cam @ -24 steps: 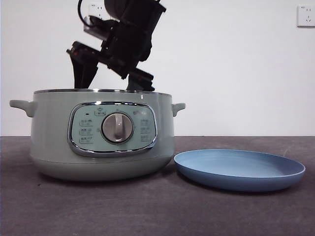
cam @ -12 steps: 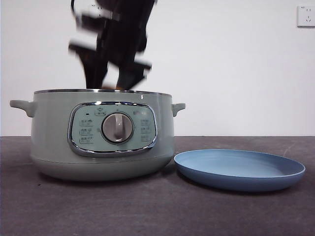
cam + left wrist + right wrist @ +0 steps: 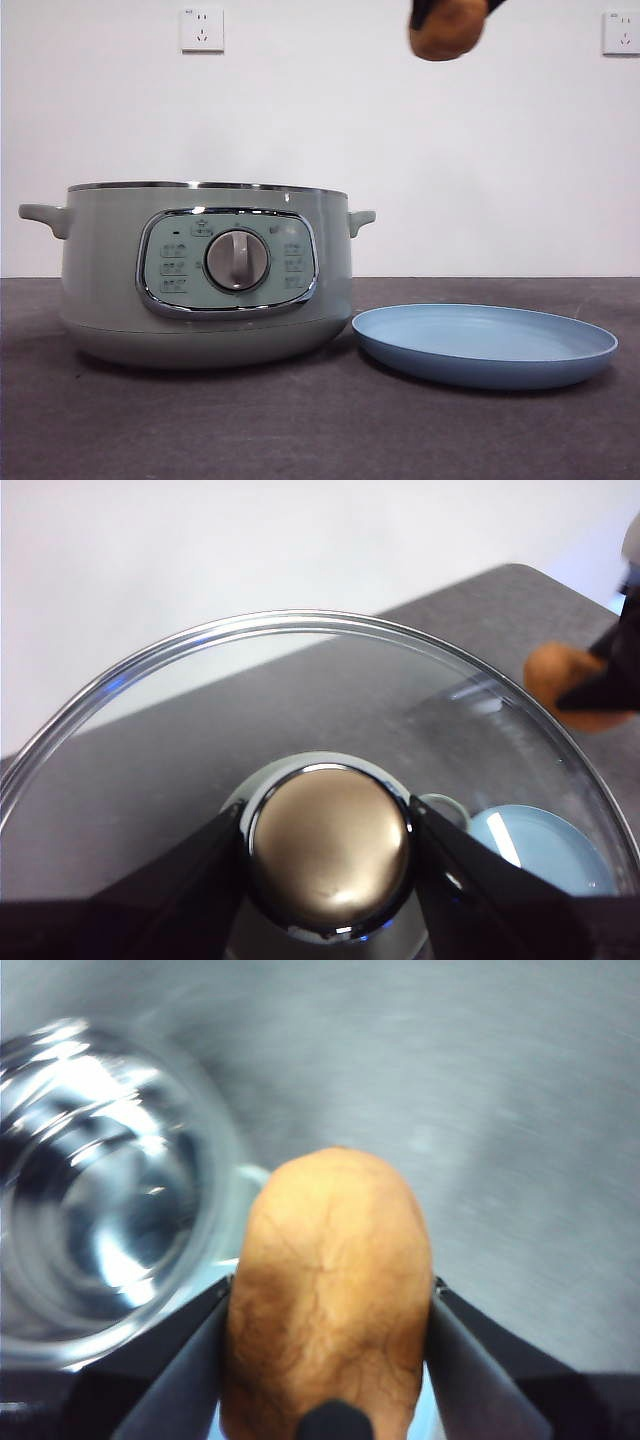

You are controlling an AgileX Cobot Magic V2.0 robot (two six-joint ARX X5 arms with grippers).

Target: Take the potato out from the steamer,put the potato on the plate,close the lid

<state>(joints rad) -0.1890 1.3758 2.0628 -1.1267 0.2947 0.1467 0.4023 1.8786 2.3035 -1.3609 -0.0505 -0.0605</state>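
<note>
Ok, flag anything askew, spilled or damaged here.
Nothing stands out. The steamer sits upright and open, the plate lies flat beside it, the right gripper holds the potato high, and the left gripper holds the lid by its knob.

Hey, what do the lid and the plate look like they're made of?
The lid looks like clear glass with a polished metal rim: the table shows through it, and its edge glints. Its knob, gripped by the left gripper, looks glossy and mirror-like, perhaps metal or coated plastic. The plate is smooth light blue with a streak of glare, likely plastic or glazed ceramic.
</note>
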